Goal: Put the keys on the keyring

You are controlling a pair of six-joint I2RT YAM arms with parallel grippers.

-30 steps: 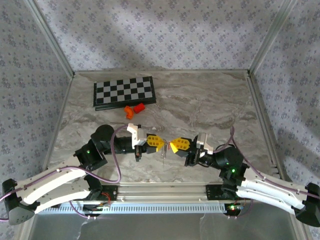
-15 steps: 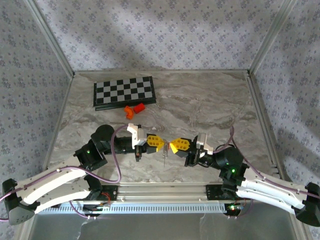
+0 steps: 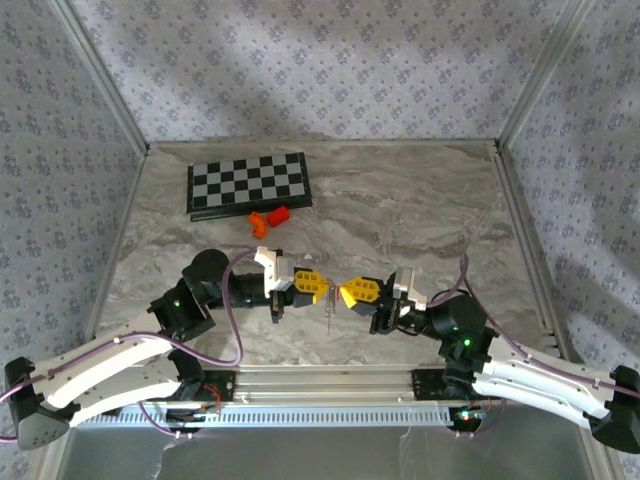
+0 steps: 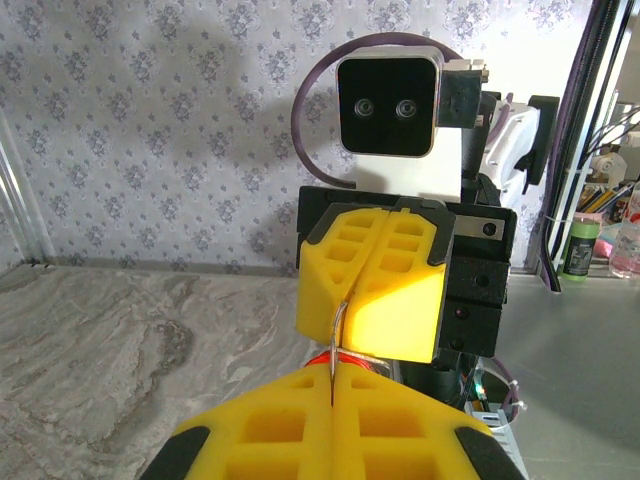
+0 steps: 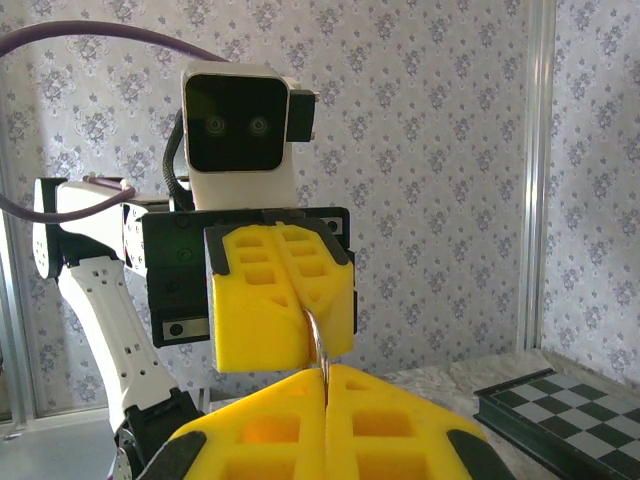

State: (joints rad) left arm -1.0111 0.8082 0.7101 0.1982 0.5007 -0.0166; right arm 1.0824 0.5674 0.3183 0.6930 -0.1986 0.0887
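Where the left gripper (image 4: 332, 388) pinches it, the keyring (image 4: 337, 325) is thin wire.

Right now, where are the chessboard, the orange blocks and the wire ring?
chessboard (image 3: 249, 183), top view, board's middle.
orange blocks (image 3: 279, 214), top view, right-hand block.
wire ring (image 5: 319, 342), right wrist view, its curved wire.

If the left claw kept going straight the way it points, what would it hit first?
Most likely the right gripper's yellow fingers, which face the left gripper tip to tip across a tiny gap. A thin silver wire spans that gap, seemingly pinched by both.
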